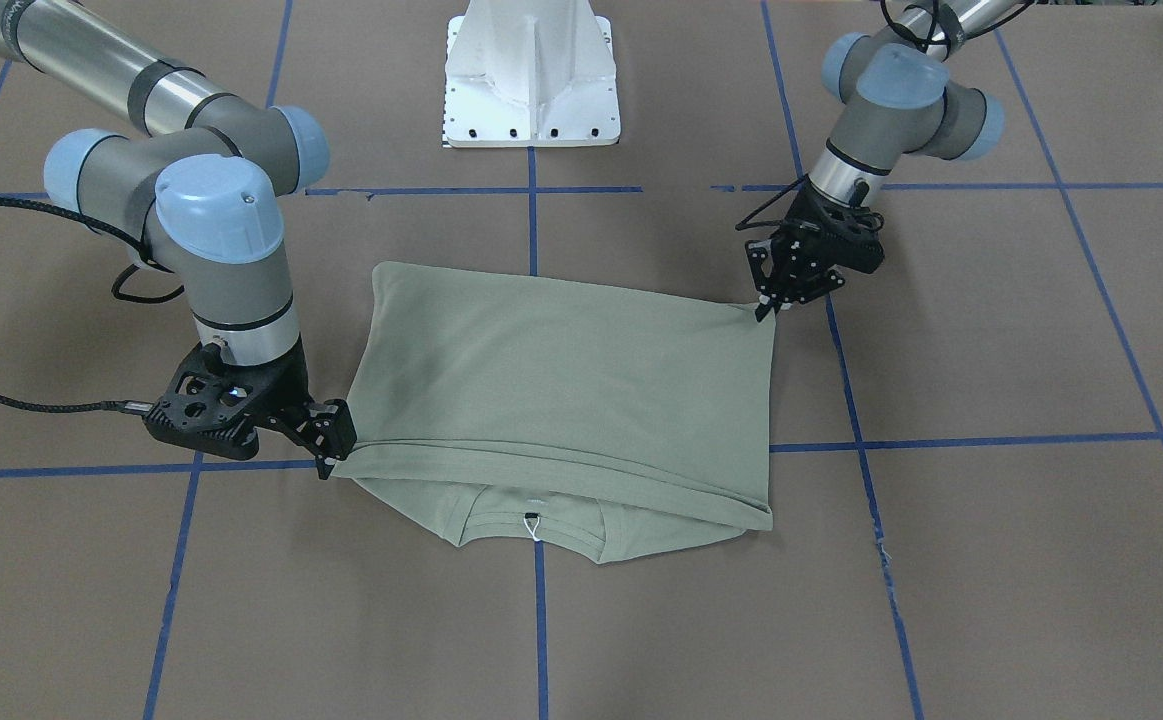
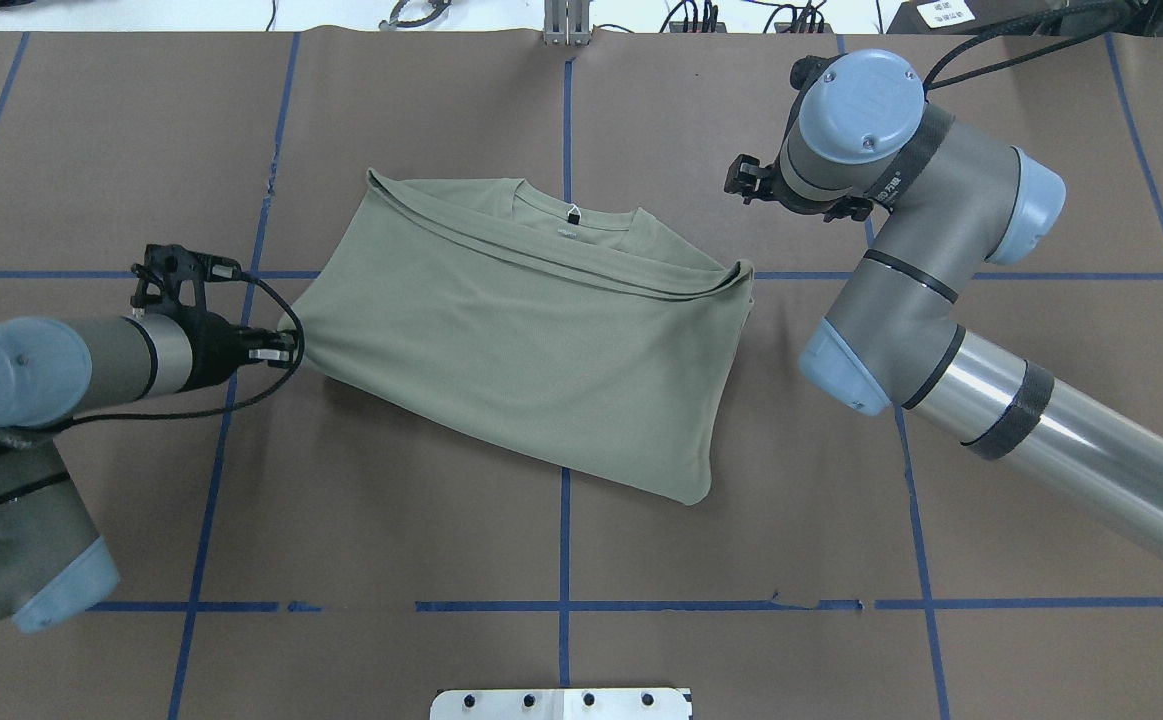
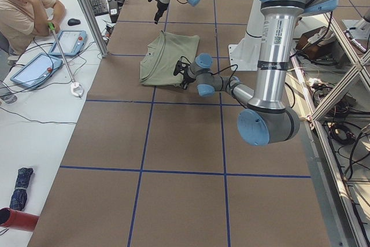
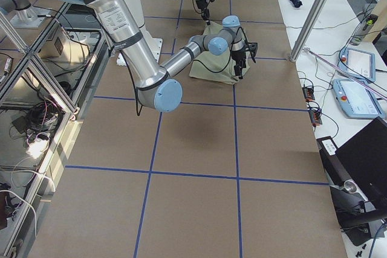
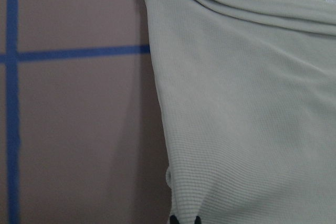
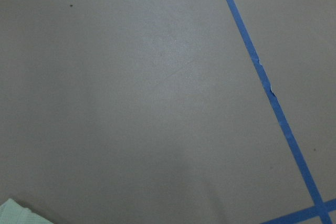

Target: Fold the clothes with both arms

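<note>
Left gripper (image 1: 767, 306) pinching one corner of folded shirt (image 1: 561, 380), right gripper (image 1: 334, 447) open near opposite corner, collar (image 1: 531, 527) toward far edge of worktop (image 1: 991, 560).

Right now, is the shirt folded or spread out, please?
Folded: the shirt is doubled over itself, only its collar peeking out beneath.

Grey-and-silver jointed left arm (image 1: 886, 105) and right arm (image 1: 231, 290) reach low, well apart.
The left black two-finger gripper (image 1: 767, 306) pinches a corner of the sage-green knit shirt (image 1: 561, 380).
</note>
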Robot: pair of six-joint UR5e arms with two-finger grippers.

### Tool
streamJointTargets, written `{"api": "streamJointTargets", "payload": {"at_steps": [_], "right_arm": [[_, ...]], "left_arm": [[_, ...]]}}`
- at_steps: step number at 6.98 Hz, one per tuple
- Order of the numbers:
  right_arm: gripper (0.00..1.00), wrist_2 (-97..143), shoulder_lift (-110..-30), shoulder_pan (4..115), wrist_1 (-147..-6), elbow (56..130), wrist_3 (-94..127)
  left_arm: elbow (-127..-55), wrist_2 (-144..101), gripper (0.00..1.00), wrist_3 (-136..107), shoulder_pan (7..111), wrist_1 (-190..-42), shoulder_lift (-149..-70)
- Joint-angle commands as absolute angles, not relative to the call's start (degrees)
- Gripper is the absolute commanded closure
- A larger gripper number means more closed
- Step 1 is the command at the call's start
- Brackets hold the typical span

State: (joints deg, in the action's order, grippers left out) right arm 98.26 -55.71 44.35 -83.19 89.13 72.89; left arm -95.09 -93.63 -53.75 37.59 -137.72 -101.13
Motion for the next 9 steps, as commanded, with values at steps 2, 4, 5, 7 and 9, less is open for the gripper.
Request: {"api": "streamJointTargets", "payload": {"at_steps": [2,4,5,7,9], "right_arm": [[0.00,98.3,-55.5,44.0,-82.7,89.2,73.3],[0.00,98.4,-55.6,43.7,-82.4,90.3,73.4],[0.00,98.3,-55.5,43.1,-82.4,90.9,74.4],[0.00,97.8,-52.5,39.9,-82.4,90.3,82.3],[0.06,94.3,-47.7,37.2,-82.3,86.4,92.4]], "left_arm": [[-65.4,-93.5,1.00,-43.2,49.2,-137.8,-125.8],[-54.1,-91.4,1.00,-39.0,51.2,-138.0,-133.2],[-53.9,-90.3,0.98,-36.3,51.5,-138.5,-133.2],[-58.2,-96.4,0.00,-35.1,52.0,-139.5,-132.4],[-63.8,-105.1,0.00,-35.4,52.5,-140.4,-128.1]]}}
